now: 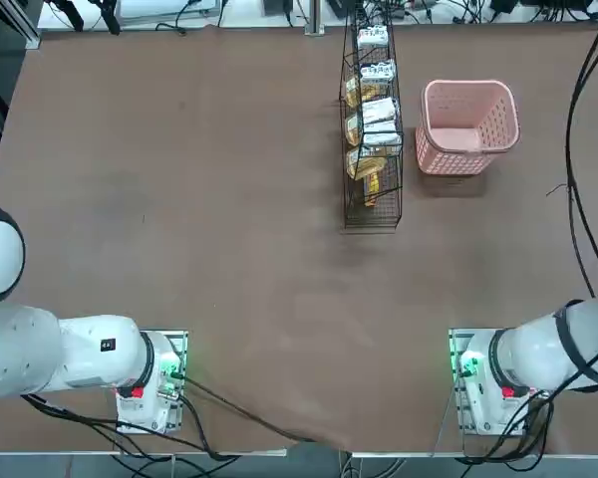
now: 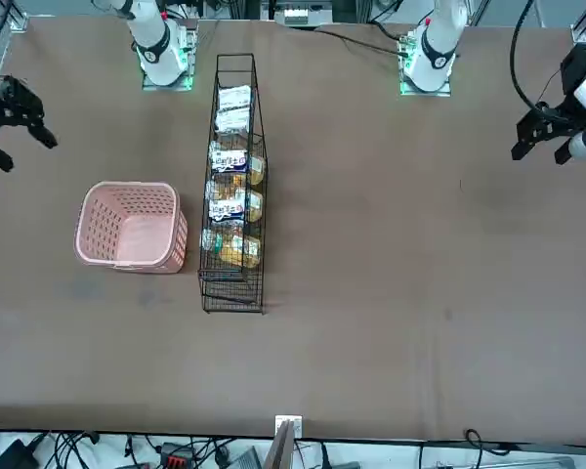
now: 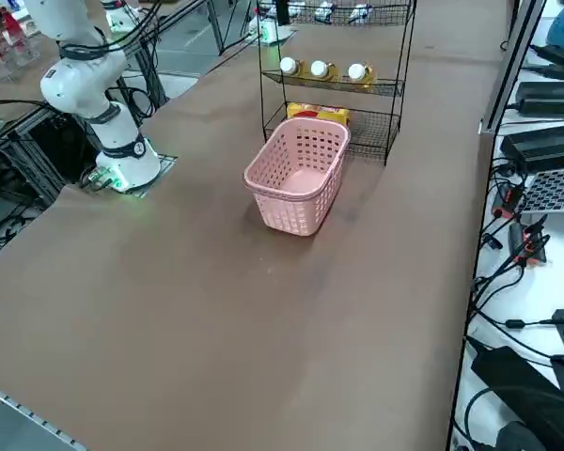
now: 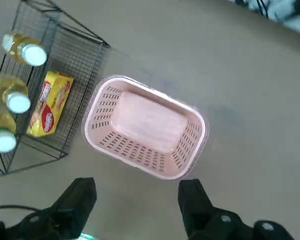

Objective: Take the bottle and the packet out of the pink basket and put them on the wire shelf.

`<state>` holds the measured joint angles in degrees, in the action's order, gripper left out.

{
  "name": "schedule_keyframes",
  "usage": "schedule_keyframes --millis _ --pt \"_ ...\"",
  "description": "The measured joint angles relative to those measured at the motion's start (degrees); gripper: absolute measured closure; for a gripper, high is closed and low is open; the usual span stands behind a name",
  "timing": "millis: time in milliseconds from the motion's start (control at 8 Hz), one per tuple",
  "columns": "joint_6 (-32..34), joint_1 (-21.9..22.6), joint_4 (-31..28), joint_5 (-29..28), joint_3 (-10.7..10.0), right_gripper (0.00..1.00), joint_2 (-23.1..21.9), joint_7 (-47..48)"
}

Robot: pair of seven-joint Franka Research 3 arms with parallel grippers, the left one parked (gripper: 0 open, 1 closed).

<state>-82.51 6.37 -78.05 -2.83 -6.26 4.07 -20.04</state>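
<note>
Place: a robotics lab, set up as a test station.
Work surface: one large brown table [image 1: 229, 249] with arm bases [image 1: 483, 383] bolted at its edge, green status lights lit.
Cabling: black cables [image 3: 517, 244] and power adapters [image 3: 550, 99] along the table's side.
Props: a black wire shelf [image 1: 371, 129] stocked with small goods and a pink basket [image 1: 466, 124], laid out like a mock shop.

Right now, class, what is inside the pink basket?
Nothing shows inside the pink basket: the right wrist and top views look straight in and meet only its bare pink floor. No bottle or packet lies there. No part of the floor is covered.
</note>
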Motion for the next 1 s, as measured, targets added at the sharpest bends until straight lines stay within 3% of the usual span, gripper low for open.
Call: schedule_keyframes --millis 750,1000 --pt "-3.99 0.01 -9.96 0.12 0.05 0.00 -5.68 20.09" --pt "-4.71 0.05 -12.37 0.49 1.06 0.00 -6.76 24.49"
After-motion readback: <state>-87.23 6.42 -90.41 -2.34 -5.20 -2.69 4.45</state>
